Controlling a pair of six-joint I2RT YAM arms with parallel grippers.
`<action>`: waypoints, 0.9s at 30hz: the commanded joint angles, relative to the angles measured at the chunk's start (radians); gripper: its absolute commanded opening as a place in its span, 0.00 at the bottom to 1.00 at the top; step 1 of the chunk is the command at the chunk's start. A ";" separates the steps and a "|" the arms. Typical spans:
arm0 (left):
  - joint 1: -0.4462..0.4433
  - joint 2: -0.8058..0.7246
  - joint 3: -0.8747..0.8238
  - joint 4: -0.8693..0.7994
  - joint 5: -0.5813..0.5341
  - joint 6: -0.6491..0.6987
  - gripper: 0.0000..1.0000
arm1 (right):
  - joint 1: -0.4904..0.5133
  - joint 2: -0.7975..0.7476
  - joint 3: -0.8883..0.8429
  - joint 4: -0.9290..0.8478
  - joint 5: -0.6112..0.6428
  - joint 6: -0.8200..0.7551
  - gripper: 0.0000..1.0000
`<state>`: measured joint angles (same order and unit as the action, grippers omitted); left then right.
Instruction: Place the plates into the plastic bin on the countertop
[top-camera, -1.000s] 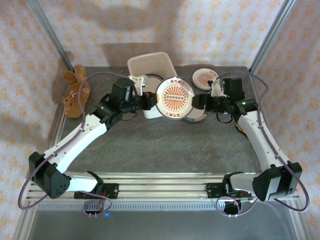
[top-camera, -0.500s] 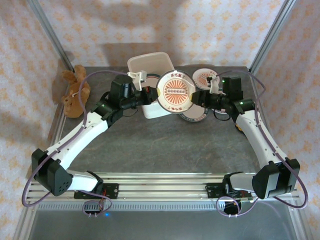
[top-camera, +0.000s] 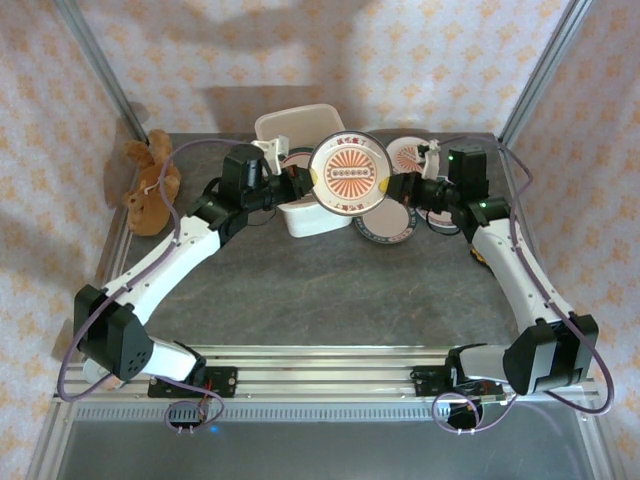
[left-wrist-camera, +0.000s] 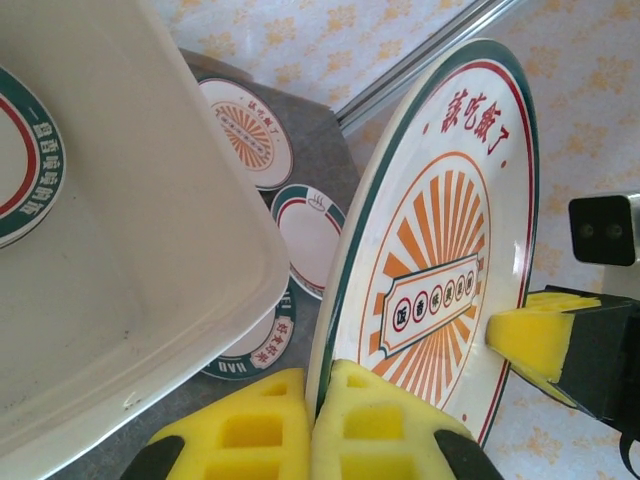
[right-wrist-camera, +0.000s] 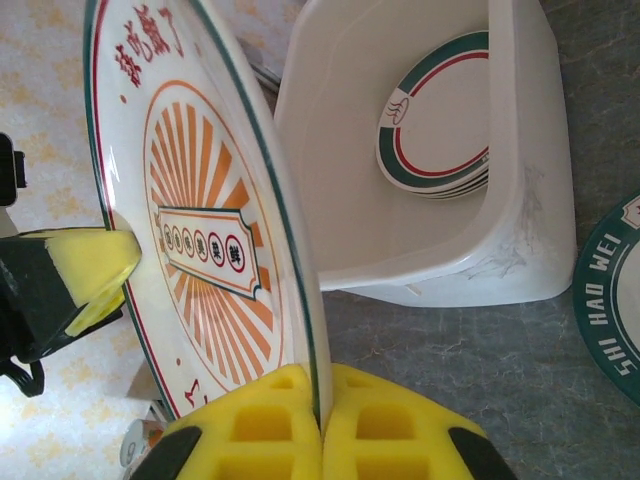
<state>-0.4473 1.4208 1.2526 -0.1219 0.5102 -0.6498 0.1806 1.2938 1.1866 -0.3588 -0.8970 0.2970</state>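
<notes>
Right gripper (top-camera: 396, 188) has just clamped the sunburst plate (top-camera: 348, 173) at 3 o'clock; left gripper (top-camera: 300, 186) stays pinched at 9, so a handover beside the bin (top-camera: 292, 127) looks underway.

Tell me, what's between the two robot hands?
The sunburst plate. The left gripper and right gripper each pinch its rim on opposite sides, as the top view shows.

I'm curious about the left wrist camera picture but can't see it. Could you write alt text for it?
An orange sunburst plate is held on edge, its rim pinched by the left gripper at the bottom and the right gripper at the far edge. The off-white plastic bin sits left, a stack of plates inside; more plates lie on the grey countertop behind.
</notes>
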 joint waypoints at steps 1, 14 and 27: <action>-0.009 0.026 0.081 -0.009 0.010 0.049 0.03 | 0.012 0.023 0.025 0.107 -0.024 0.055 0.00; 0.049 0.110 0.259 -0.217 -0.160 0.158 0.61 | 0.095 0.163 0.174 0.243 0.262 0.381 0.00; 0.160 0.037 0.288 -0.384 -0.282 0.267 0.64 | 0.311 0.516 0.631 -0.070 0.785 0.480 0.00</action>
<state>-0.3046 1.5154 1.5307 -0.4480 0.2756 -0.4408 0.4465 1.7828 1.7069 -0.3573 -0.2817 0.7563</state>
